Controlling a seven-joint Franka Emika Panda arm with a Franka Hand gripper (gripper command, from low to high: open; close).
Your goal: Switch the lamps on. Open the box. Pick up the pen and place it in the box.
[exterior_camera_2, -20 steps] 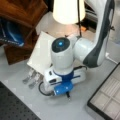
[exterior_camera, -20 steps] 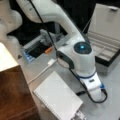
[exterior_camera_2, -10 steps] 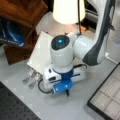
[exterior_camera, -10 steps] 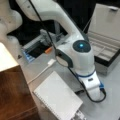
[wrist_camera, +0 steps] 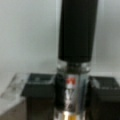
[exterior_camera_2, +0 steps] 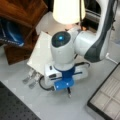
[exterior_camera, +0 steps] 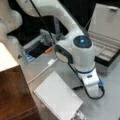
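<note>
Tool (wrist_camera: 72, 100) clamps the pen (wrist_camera: 75, 50) between both black fingers (wrist_camera: 37, 92), pen centred; box (exterior_camera: 106, 50) open nearby, so a square, firm pinch matters.

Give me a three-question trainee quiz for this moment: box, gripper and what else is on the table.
1. True or false: the box has its lid shut.
2. What is the gripper shut on? A spoon, B pen, C cup.
3. Name the white spiral-bound thing lying flat near a front view's bottom edge.
Key: 1 false, the lid stands open and the lining shows. 2 B. 3 notebook.
</note>
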